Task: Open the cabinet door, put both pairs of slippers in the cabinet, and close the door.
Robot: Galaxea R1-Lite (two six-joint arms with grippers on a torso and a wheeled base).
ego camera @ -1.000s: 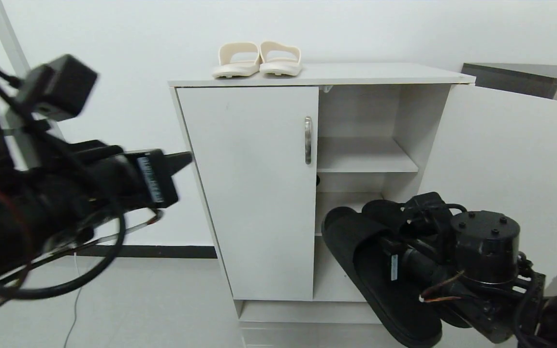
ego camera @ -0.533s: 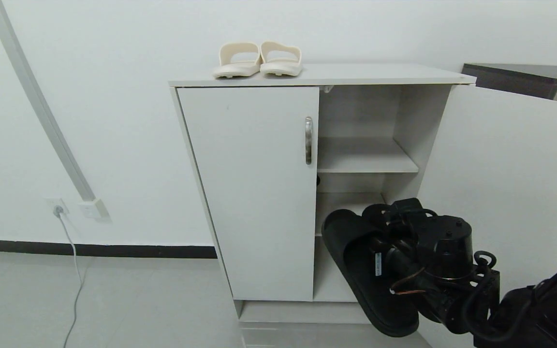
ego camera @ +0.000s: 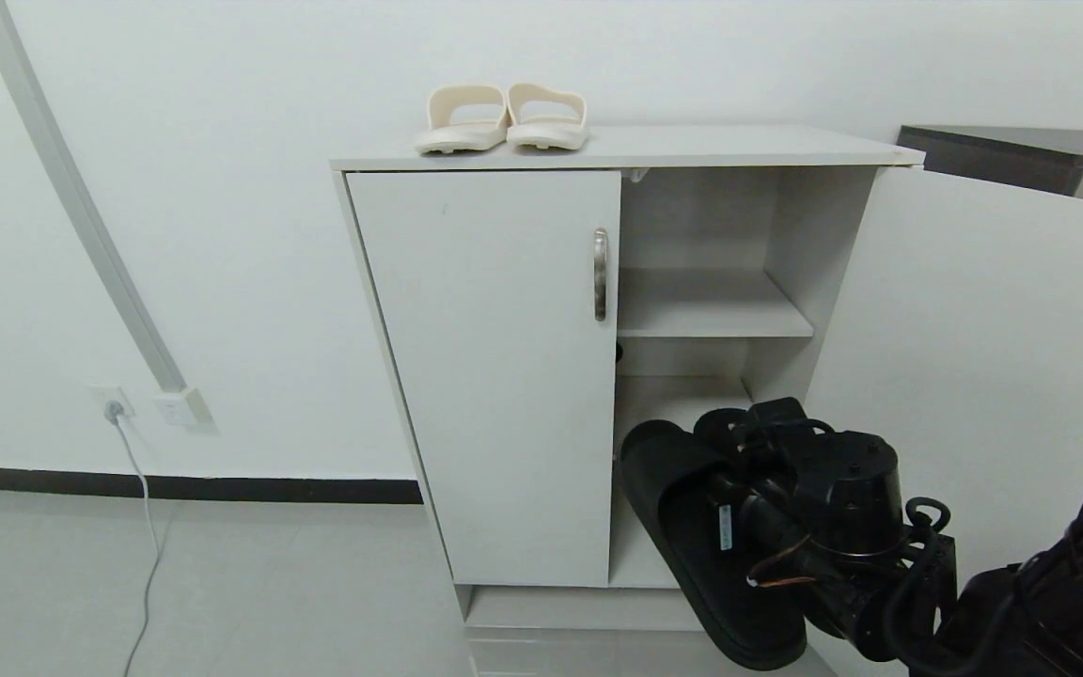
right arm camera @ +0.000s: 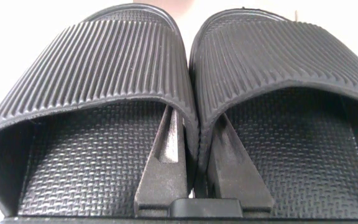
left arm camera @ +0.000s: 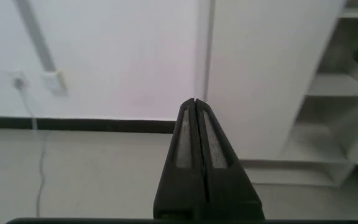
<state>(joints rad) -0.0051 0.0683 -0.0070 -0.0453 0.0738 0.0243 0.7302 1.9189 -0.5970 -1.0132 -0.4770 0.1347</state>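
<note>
Head view: white wall point(ego camera: 222, 188), grey floor point(ego camera: 269, 583), cabinet point(ego camera: 485, 376) open; right tool point(right arm camera: 196, 124) grips black slippers point(ego camera: 673, 480), left tool point(left arm camera: 195, 103) closed

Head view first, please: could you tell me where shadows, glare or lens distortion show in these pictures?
Head view: even light, cabinet interior shaded, its sides splayed by wide-angle distortion; right wrist view: background blown white above the black slippers, whose insides around the right hand sit in shadow; left wrist view: left hand dark against a bright wall.
</note>
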